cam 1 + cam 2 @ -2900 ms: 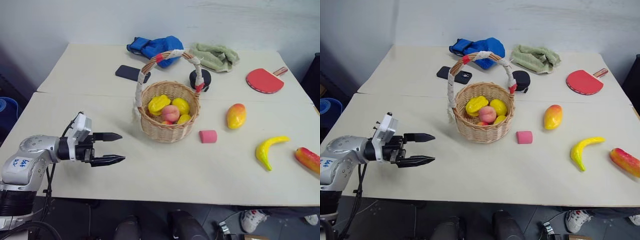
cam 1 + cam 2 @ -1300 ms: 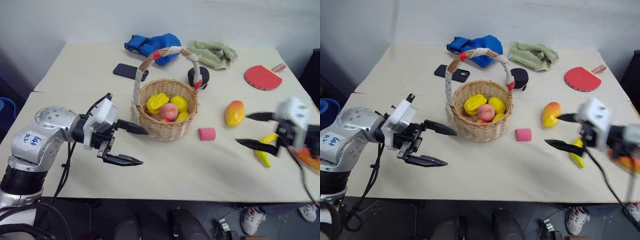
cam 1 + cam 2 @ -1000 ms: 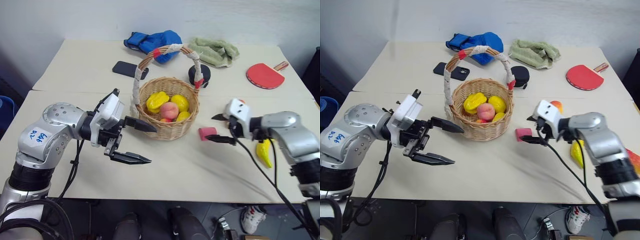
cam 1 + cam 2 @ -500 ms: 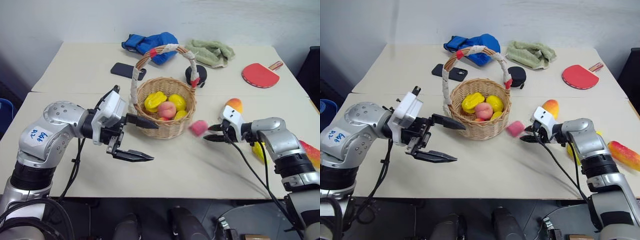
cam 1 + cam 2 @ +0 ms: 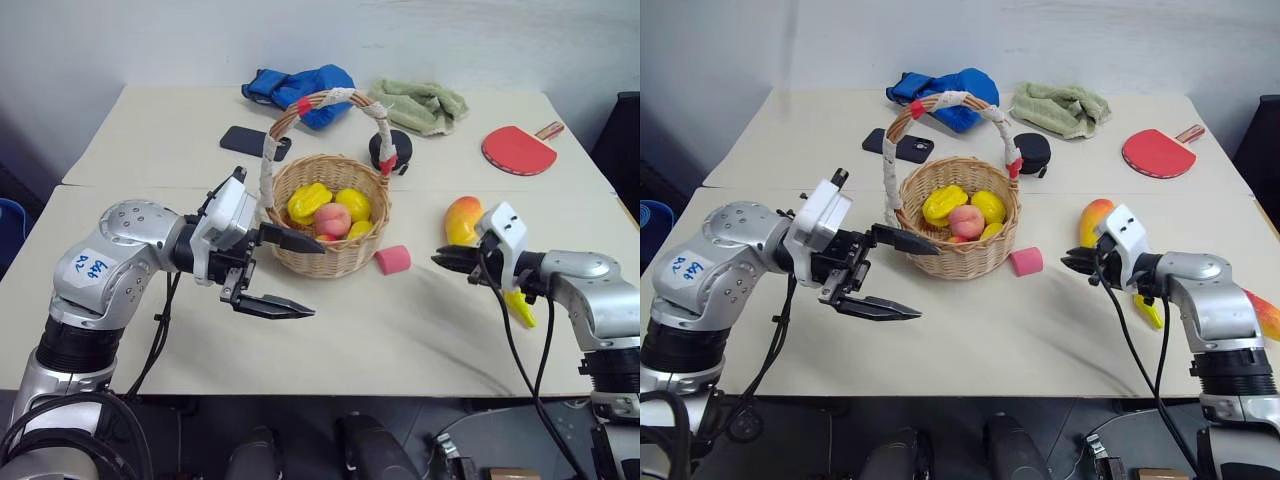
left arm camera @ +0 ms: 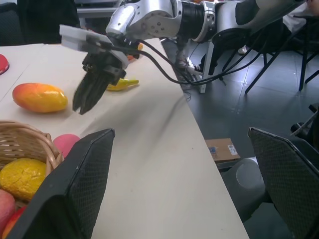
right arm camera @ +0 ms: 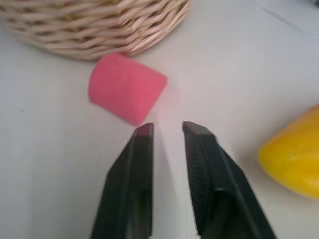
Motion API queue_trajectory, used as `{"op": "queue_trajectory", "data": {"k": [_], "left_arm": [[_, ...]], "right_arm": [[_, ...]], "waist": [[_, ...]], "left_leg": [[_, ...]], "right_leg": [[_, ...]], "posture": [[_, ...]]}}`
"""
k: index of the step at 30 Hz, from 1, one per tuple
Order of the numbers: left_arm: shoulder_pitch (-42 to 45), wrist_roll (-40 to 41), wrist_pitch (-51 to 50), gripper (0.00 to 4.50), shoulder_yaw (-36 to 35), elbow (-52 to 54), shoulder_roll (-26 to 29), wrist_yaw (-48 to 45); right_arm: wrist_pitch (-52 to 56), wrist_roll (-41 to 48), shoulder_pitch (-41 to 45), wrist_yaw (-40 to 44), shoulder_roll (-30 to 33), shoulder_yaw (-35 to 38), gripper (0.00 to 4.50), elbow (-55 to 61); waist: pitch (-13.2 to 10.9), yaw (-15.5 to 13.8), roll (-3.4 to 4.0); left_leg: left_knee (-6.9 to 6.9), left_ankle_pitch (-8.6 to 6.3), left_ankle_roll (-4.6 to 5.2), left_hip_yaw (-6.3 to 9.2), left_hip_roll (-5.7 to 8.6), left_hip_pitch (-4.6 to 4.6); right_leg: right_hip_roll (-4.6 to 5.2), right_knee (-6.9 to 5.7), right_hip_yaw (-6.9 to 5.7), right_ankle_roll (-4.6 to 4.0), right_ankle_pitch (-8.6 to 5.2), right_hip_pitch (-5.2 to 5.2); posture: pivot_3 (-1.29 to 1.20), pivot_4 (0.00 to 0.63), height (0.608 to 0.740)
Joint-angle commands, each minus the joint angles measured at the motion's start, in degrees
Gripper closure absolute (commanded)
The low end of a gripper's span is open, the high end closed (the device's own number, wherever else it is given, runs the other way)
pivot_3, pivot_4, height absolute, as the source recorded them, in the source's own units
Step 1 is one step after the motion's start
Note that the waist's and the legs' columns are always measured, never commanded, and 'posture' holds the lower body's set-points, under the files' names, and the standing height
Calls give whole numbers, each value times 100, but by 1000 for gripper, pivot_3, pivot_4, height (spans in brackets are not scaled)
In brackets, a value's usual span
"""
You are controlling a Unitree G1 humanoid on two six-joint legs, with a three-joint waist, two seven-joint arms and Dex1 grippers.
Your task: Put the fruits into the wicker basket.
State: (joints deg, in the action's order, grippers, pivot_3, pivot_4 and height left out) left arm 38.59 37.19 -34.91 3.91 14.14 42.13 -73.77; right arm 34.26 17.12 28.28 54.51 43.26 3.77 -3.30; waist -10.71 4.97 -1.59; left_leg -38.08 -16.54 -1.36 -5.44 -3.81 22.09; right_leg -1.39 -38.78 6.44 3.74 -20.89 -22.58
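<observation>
The wicker basket [image 5: 325, 250] stands mid-table holding yellow fruits [image 5: 310, 200] and a pink peach [image 5: 332, 218]. My left gripper [image 5: 317, 280] hovers open just left of the basket, its upper finger by the basket wall. Right of the basket, my right gripper [image 5: 438, 259] hangs low over the table with a narrow gap between its fingers [image 7: 144, 134] and nothing in it. A mango [image 5: 462, 220] lies just behind that gripper. The banana [image 5: 520, 305] is partly hidden by the right arm. The red-orange fruit [image 5: 1262, 312] sits at the far right.
A pink cylinder block [image 5: 392, 260] lies between the basket and the right gripper. At the back are a blue cloth [image 5: 300, 85], a black phone [image 5: 245, 140], a black round case [image 5: 385, 150], a green towel [image 5: 420, 105] and a red paddle [image 5: 515, 150].
My right gripper narrowed its jaws at the pink block, which slid slightly toward the basket, then pulled back to the right empty. The left gripper has risen and moved closer to the basket.
</observation>
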Motion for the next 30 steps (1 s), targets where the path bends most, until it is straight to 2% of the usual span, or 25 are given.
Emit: {"op": "queue_trajectory", "data": {"k": [1,6,12,19,22,26,29,30], "left_arm": [[226,-65,130,0,29,-62,-48,-57],[254,-73,129,0,20,-60,-35,-69],[193,-80,128,0,-25,-35,28,-52],[182,-114,163,0,-9,-16,13,-11],[205,-157,190,0,-2,-54,23,-22],[204,-169,198,0,-32,-63,62,-46],[175,-166,197,0,-44,-40,74,-38],[152,-164,200,0,-43,-24,75,-31]], "right_arm": [[28,-18,271,-174,-184,-154,2273,162],[184,-258,495,-530,-560,-564,662,-4],[87,-621,461,-843,-778,-927,662,-76],[49,-761,707,-1078,-1245,-1051,662,-887],[153,-653,818,-1121,-1414,-894,1221,-1155],[140,-598,855,-1139,-1468,-785,2597,-1278],[204,-440,869,-1124,-1500,-607,3281,-1217],[201,-381,858,-1119,-1497,-537,3776,-1153]], "waist": [[0,-2,0],[0,-17,0],[0,-19,0],[2,44,-4],[3,47,-4],[4,4,-6],[4,-4,-6],[4,-3,-6]], "left_leg": [[0,1,-1,0,0,0],[1,0,0,1,1,4],[1,0,0,0,1,8],[-1,2,-2,-2,0,-2],[-1,5,-2,-1,2,-5],[-2,4,0,0,2,-2],[-1,4,0,0,2,-2],[-1,4,0,0,2,-2]], "right_leg": [[0,0,0,0,0,0],[1,2,2,0,0,-4],[2,0,3,0,0,-8],[0,-8,4,0,0,-3],[0,-14,3,-1,0,-1],[3,-10,2,0,0,-2],[3,-10,2,0,0,-2],[3,-10,2,0,0,-2]], "posture": [[0,150,740],[0,150,740],[0,150,740],[0,150,740],[0,150,740],[0,150,740],[0,150,740],[0,150,740]]}}
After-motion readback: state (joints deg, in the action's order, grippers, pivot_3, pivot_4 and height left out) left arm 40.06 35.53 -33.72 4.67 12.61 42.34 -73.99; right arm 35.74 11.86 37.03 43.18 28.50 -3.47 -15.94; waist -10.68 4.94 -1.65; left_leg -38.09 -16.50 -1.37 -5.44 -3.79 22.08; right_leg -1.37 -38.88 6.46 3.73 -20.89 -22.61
